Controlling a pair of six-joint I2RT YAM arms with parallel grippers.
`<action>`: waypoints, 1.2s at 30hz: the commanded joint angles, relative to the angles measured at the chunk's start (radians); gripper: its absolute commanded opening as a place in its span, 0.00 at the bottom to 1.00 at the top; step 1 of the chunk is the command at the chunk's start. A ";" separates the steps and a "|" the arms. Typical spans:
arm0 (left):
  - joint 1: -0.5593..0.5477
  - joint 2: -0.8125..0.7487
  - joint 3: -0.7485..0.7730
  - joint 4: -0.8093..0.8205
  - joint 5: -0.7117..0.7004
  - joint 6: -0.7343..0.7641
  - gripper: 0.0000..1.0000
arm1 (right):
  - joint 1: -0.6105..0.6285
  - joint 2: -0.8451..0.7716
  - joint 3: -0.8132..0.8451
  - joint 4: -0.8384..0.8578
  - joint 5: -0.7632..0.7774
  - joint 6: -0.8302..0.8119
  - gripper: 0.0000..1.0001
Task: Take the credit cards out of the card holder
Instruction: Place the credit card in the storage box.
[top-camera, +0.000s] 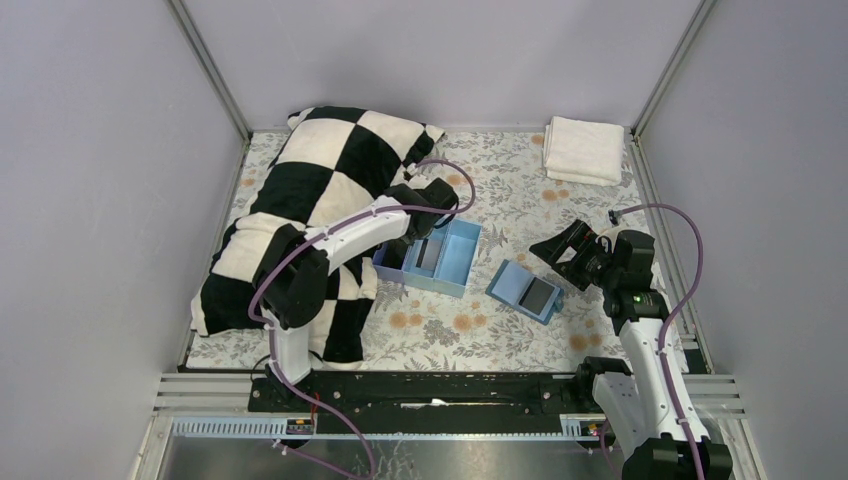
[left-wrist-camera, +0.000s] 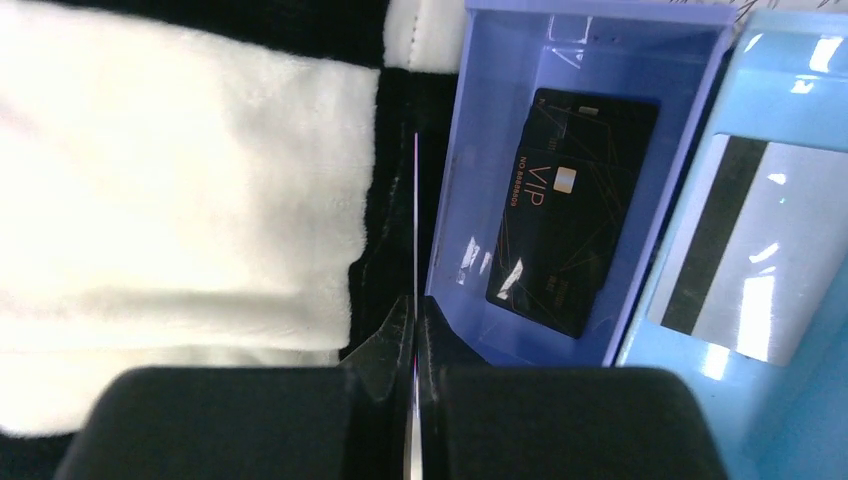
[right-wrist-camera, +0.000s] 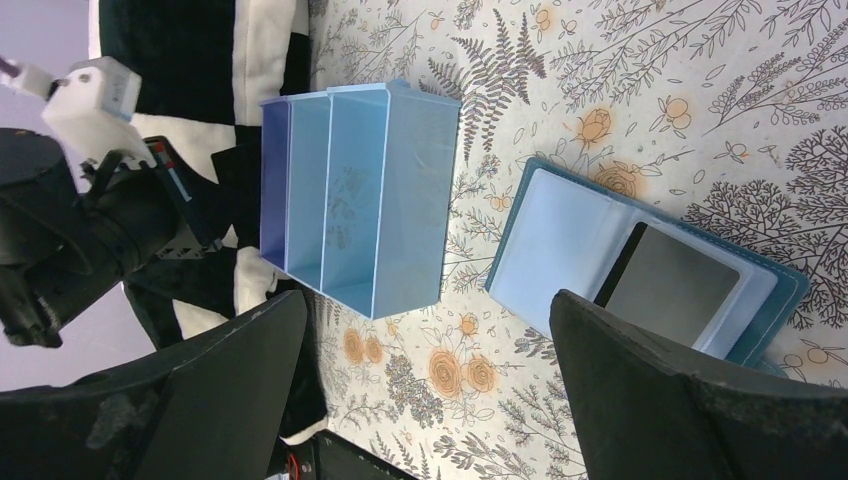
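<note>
The card holder (right-wrist-camera: 540, 240) lies open and flat on the flowered cloth (top-camera: 500, 190), its pale blue inside facing up; one dark grey card (right-wrist-camera: 672, 283) sits in its right-hand half, partly tucked under a clear pocket. Just left of the holder, and apart from it, stands the three-compartment tray (right-wrist-camera: 350, 190); its lavender end compartment holds a black card (left-wrist-camera: 572, 210) lettered VIP in gold, lying flat on the floor of the bin; the light blue compartment beside it holds a silver card (left-wrist-camera: 750, 250) with a dark stripe along one edge.

The right gripper (right-wrist-camera: 428, 300) hangs near the holder's right side with its two fingers spread wide and nothing between them; the holder shows in the gap. The left gripper (left-wrist-camera: 413, 305) is over the lavender end of the tray, at its outer wall, with its fingers pressed together; a hair-thin pale line runs straight out from between the tips (whether that is a card seen edge-on I cannot tell).

A black-and-white checked blanket (top-camera: 330, 170) lies against the tray's left side; a folded white towel (top-camera: 583, 150) rests in the far right corner.
</note>
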 joint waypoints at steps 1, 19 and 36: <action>-0.031 -0.085 0.019 0.000 -0.095 -0.049 0.00 | 0.004 -0.007 0.024 0.026 -0.008 -0.005 1.00; -0.096 0.086 0.033 -0.021 -0.156 -0.129 0.00 | 0.004 -0.011 0.005 0.029 -0.010 -0.011 1.00; -0.087 0.153 0.029 -0.008 -0.104 -0.088 0.13 | 0.004 0.004 -0.008 0.051 -0.035 -0.003 1.00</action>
